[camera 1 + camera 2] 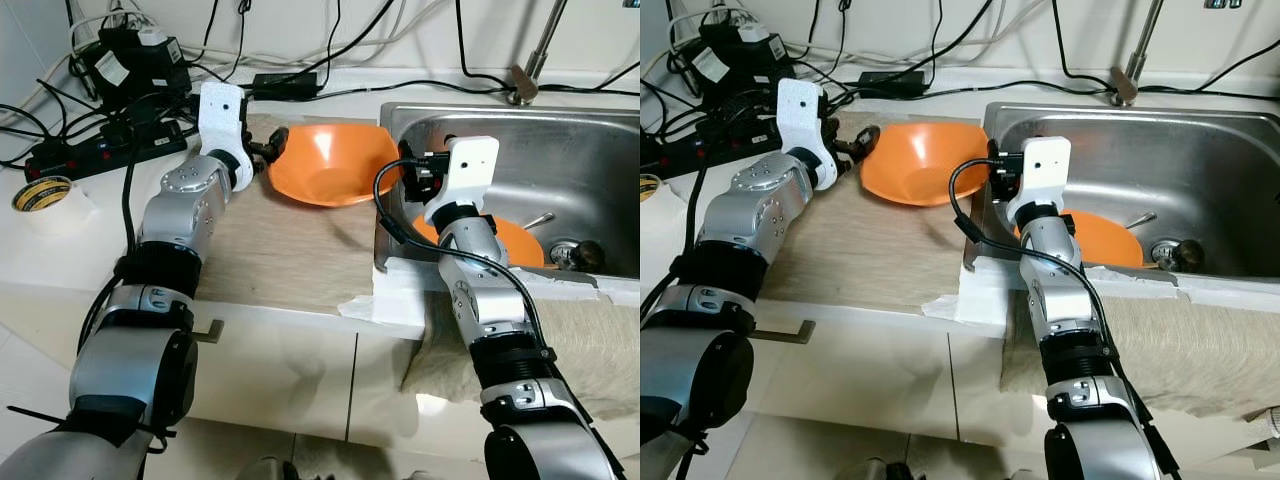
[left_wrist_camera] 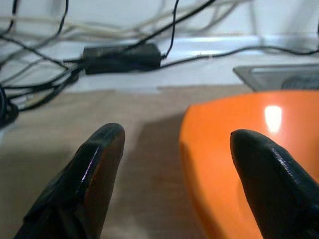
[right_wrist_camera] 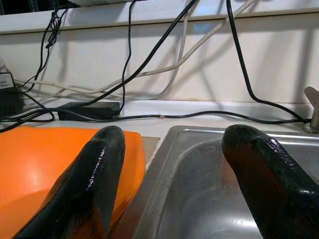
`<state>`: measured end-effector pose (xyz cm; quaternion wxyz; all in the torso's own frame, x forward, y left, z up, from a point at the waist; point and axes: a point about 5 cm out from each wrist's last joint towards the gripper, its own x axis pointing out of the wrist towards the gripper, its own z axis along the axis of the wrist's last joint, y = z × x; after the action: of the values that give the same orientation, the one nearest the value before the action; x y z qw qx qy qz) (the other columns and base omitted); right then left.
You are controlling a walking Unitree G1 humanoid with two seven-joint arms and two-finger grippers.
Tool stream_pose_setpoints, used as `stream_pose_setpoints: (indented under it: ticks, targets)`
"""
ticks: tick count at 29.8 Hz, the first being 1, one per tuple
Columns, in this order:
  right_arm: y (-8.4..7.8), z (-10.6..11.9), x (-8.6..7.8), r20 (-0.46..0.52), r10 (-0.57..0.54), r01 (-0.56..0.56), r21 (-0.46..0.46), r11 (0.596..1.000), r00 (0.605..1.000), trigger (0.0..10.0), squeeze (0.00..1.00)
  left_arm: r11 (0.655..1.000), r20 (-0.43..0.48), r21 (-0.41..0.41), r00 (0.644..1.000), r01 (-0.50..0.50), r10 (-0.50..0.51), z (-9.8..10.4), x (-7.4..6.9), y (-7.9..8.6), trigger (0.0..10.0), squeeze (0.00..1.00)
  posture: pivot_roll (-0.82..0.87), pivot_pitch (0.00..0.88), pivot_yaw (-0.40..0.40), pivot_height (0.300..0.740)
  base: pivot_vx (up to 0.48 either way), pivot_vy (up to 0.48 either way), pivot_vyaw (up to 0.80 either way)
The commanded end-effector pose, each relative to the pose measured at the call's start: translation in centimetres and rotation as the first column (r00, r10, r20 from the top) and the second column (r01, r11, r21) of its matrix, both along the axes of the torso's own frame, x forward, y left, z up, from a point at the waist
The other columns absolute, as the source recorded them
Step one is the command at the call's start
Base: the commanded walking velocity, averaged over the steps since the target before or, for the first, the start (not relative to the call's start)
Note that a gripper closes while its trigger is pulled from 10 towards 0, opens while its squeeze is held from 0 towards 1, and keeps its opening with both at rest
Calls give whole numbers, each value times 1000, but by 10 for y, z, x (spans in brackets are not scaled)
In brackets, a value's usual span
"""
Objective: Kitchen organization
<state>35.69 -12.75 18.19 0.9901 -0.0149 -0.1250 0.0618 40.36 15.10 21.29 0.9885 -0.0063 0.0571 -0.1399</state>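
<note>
Here, an orange bowl (image 1: 330,160) sits tilted on the tan counter mat (image 1: 270,250), its far rim just beside the sink's (image 1: 590,150) left edge; nothing visible inside it. A second orange dish (image 1: 510,240) lies in the steel basin near the drain (image 1: 578,255), with a utensil handle (image 1: 538,221) resting on it.

Left gripper (image 2: 174,149): fingers wide apart, one either side of the bowl's near rim, not touching it. Right gripper (image 3: 174,149): also spread wide, straddling the sink's left wall, one finger over the bowl, one over the basin.

Wrist views add the black power brick (image 2: 122,56) and cables along the back wall. Head views add a power strip (image 1: 100,150), a tape roll (image 1: 42,194) at counter left, and the faucet base (image 1: 522,85).

Open mat lies in front of the bowl.
</note>
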Motion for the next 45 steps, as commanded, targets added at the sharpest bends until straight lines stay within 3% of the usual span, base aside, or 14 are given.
stream_pose_setpoints:
  ticks: [1, 9, 15, 19, 29, 33, 34, 45]
  targets:
    - [3, 2, -1, 5, 12, -12, 0, 1000, 1000, 10000, 0, 1000, -31, -10, 999, -10, 10, 1, 2, 3, 10000, 0, -126, 0, 104, 732, 0, 0, 0]
    - [4, 2, 0, 5, 16, -16, -2, 1000, 1000, 10000, 0, 989, -116, -148, 993, 6, -23, -3, 1, -5, 10000, 0, -131, 0, 106, 732, 0, 0, 0]
    - [4, 2, -1, 3, 18, -18, -3, 1000, 1000, 10000, 0, 982, -141, -190, 990, 3, -30, -4, 1, -6, 10000, 0, -133, 0, 106, 732, 0, 0, 0]
    - [4, 1, -1, 2, 19, -19, -4, 1000, 1000, 10000, 0, 983, -143, -181, 989, 10, -36, -4, 1, -7, 10000, 0, -132, 0, 105, 732, 0, 0, 0]
    - [5, 2, 0, 3, 23, -23, -6, 1000, 1000, 10000, 0, 997, -210, -53, 976, 48, -58, -16, -2, -10, 10000, 0, -132, 0, 102, 732, 0, 0, 0]
    - [5, 2, 0, 3, 22, -22, -6, 1000, 1000, 10000, 0, 997, -224, -42, 972, 60, -68, -19, -2, -11, 9843, 0, -131, 0, 103, 732, 0, 0, 0]
    - [5, 2, 0, 3, 21, -21, -5, 1000, 1000, 10000, 0, 997, -225, -36, 972, 62, -69, -20, -3, -11, 0, 0, -131, 0, 103, 732, 0, 0, 0]
    - [4, 1, -1, -1, 18, -18, -6, 1000, 1000, 10000, 0, 994, -216, -85, 972, 75, -92, -17, -2, -11, 0, 0, -133, 0, 102, 732, 0, 0, 0]
